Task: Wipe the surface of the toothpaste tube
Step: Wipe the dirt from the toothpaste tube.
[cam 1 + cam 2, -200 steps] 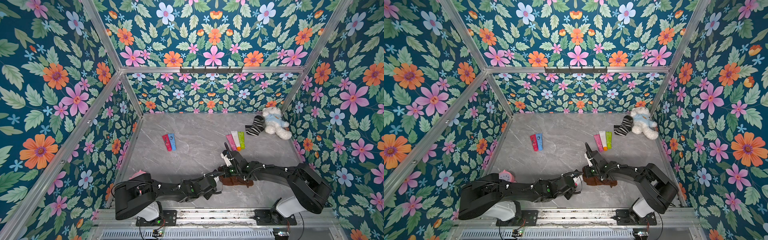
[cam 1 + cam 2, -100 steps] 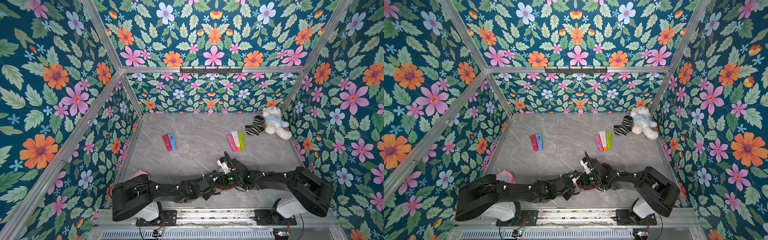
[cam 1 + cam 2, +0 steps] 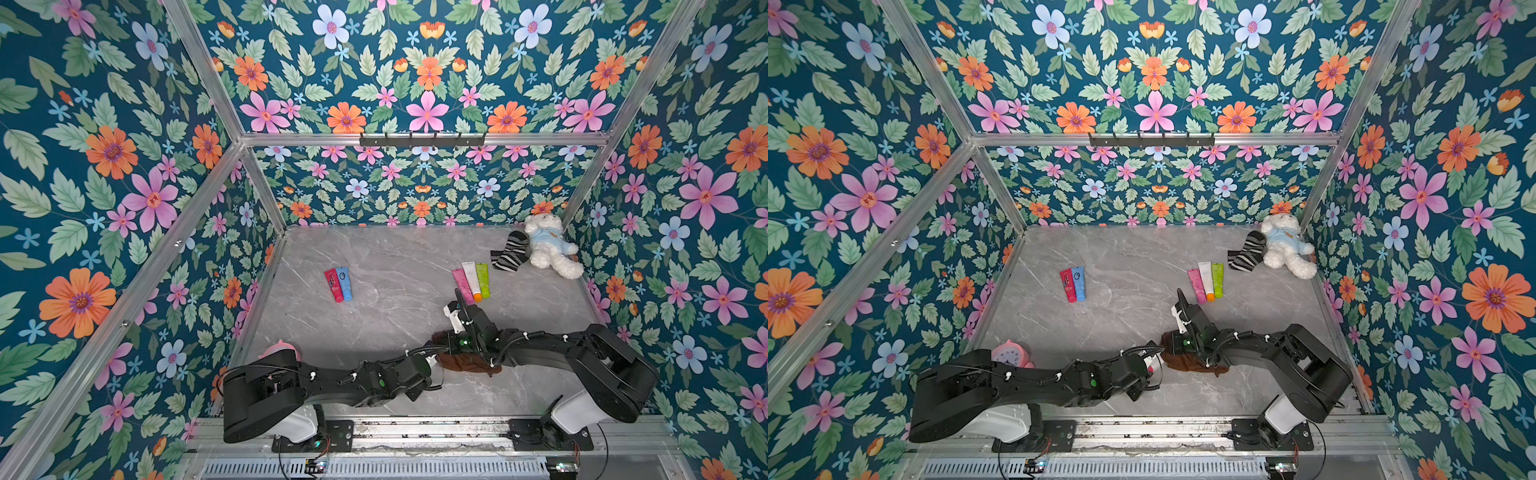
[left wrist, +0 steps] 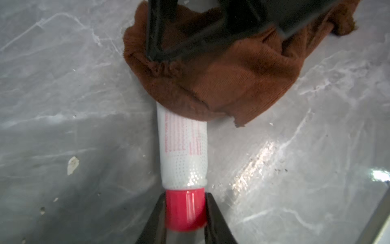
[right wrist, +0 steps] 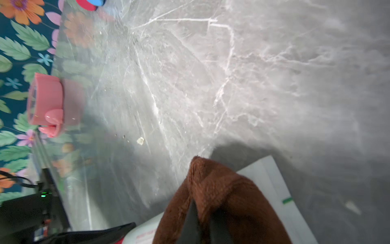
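A white toothpaste tube (image 4: 183,147) with a red cap (image 4: 185,211) lies on the grey marble table. My left gripper (image 4: 185,202) is shut on the cap, one finger on each side. A brown cloth (image 4: 221,84) is draped over the tube's far half, with my right gripper (image 5: 205,226) shut on a fold of it. In the right wrist view the tube's flat white end (image 5: 266,175) sticks out from under the cloth (image 5: 219,196). Both top views show the two arms meeting at the cloth (image 3: 465,363) (image 3: 1187,361) near the table's front.
A red and a blue tube (image 3: 338,284) lie left of centre. Pink, white and green tubes (image 3: 471,280) lie just beyond the right wrist. A teddy bear (image 3: 548,249) and striped sock (image 3: 509,251) fill the back right corner. A pink alarm clock (image 3: 276,349) stands front left.
My right gripper slid the cloth along the tube toward the left gripper, then back a little. The left gripper has kept its hold on the cap and stayed put.
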Available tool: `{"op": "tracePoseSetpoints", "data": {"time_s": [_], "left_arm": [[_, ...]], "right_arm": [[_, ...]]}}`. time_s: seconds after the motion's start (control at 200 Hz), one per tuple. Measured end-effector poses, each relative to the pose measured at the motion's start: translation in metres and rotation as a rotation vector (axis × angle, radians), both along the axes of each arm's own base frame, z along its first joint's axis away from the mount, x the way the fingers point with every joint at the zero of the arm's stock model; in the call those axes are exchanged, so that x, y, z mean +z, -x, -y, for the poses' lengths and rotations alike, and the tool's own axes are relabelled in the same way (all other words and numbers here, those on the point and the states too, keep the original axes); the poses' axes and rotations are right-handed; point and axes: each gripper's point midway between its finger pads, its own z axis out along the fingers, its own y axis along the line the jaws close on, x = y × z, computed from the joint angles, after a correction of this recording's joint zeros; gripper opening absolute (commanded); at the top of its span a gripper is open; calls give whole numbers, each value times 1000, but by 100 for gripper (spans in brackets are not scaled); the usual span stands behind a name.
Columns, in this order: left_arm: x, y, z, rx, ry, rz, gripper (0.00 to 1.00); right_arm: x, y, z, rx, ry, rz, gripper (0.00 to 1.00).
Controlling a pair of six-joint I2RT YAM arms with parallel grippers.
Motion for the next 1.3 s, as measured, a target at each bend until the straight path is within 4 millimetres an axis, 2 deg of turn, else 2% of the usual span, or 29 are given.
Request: {"op": "tracePoseSetpoints", "data": {"time_s": [0.125, 0.245, 0.335, 0.45, 0.505, 0.6, 0.74, 0.89, 0.995, 1.14, 1.3], "left_arm": [[0, 2, 0, -4, 0, -7, 0], [-1, 4, -2, -11, -9, -13, 0], [0, 4, -2, -14, -6, -14, 0], [0, 5, -2, -15, -5, -14, 0], [1, 5, -2, -16, 1, -13, 0], [8, 4, 3, -17, 38, 0, 0], [13, 3, 7, -17, 63, 8, 0], [13, 3, 7, -18, 64, 8, 0], [8, 4, 5, -19, 43, 0, 0], [3, 6, 2, -26, 18, -13, 0], [2, 7, 2, -28, 17, -15, 0]], "right_arm": [[2, 31, -18, 71, 1, 8, 0], [2, 43, -22, 68, -30, 13, 0], [1, 44, -23, 53, -55, 13, 0], [1, 42, -20, 35, -61, -5, 0], [-1, 33, -9, 7, -69, -31, 0], [-2, 4, 22, -109, -53, -30, 0], [-6, -15, 47, -178, -8, -31, 0], [-6, -14, 46, -153, 3, -26, 0], [-1, -1, 30, -90, -3, -7, 0], [8, 37, 6, 19, -53, -7, 0], [6, 64, 4, 64, -84, -51, 0]]}}
